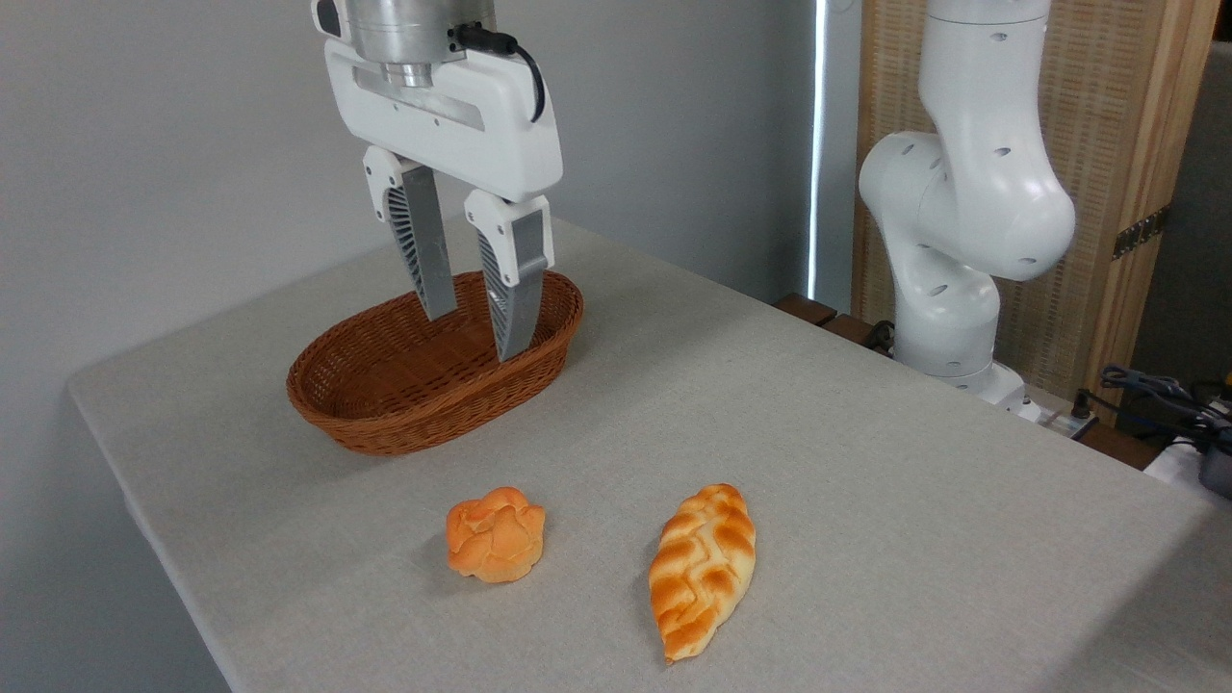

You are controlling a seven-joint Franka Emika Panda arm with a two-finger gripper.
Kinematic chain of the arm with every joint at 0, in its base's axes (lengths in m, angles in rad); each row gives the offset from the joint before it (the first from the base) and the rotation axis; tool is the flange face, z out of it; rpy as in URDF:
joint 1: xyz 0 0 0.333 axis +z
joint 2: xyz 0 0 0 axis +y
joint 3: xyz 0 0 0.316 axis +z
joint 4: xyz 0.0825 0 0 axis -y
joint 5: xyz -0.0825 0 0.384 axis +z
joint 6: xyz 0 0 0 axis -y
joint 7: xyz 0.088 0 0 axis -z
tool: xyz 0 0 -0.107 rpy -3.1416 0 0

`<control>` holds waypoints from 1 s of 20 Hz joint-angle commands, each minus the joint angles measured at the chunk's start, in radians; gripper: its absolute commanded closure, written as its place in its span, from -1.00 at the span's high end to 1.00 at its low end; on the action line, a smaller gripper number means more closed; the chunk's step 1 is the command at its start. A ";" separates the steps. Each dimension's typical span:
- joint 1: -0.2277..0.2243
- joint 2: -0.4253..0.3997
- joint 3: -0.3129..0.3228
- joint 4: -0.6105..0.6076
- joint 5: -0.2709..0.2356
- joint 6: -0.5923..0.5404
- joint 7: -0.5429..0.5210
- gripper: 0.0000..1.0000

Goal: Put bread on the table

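The long golden-yellow braided bread (703, 570) lies flat on the grey-beige cloth desk (866, 462), a small round orange knobbly bun (496, 533) just left of it. Beyond the bread sits a brown oval wicker basket (385, 423); above the basket the white gripper (476, 332) hangs, jaws parted, holding nothing.

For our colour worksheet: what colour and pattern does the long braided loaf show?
Golden-yellow with browned orange plait ridges; the bread shows best in the fixed camera view.

Bread (703, 570) right of bun (496, 534), before basket (435, 366)
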 commanded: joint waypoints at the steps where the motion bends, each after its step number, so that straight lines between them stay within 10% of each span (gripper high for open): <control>1: 0.033 0.005 -0.029 -0.003 -0.003 -0.042 0.009 1.00; 15: 0.039 0.026 -0.032 -0.003 0.034 -0.036 0.012 1.00; 20: 0.172 0.025 -0.165 -0.003 0.036 -0.036 0.013 1.00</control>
